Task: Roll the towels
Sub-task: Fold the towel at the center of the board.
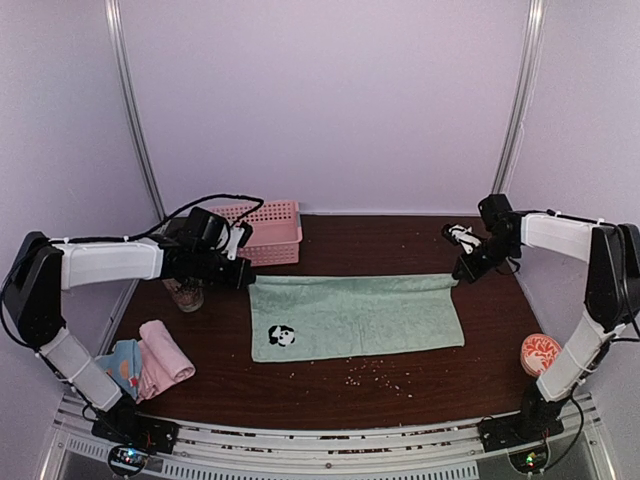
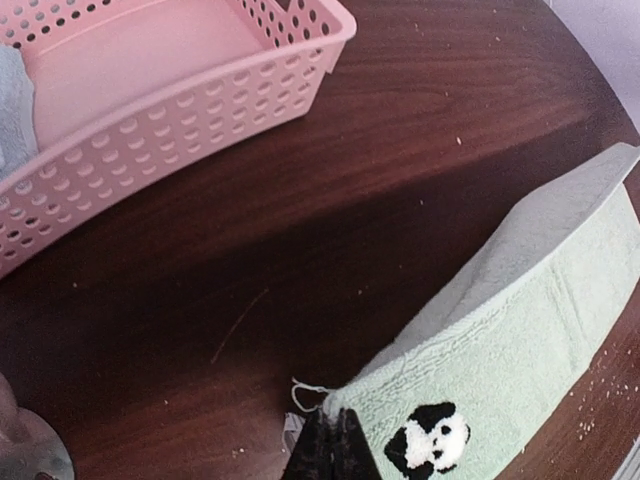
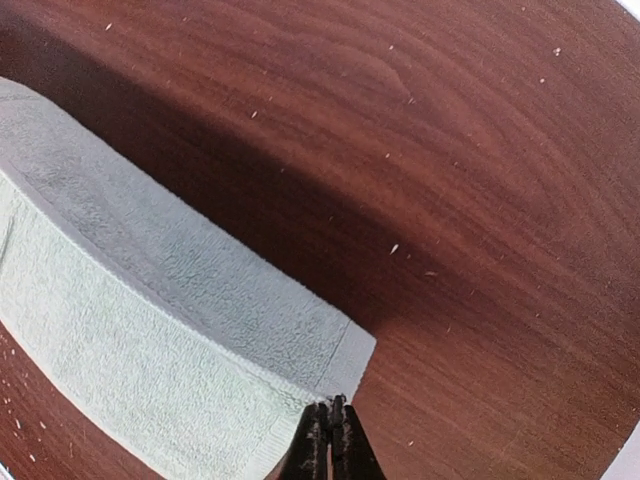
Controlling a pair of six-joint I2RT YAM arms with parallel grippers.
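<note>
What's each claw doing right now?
Left claw: closed, pinching the green towel at its far left corner.
Right claw: closed, pinching the same towel's far right corner.

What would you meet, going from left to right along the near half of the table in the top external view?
blue towel with orange dots → pink towel → green towel → round orange-patterned container
</note>
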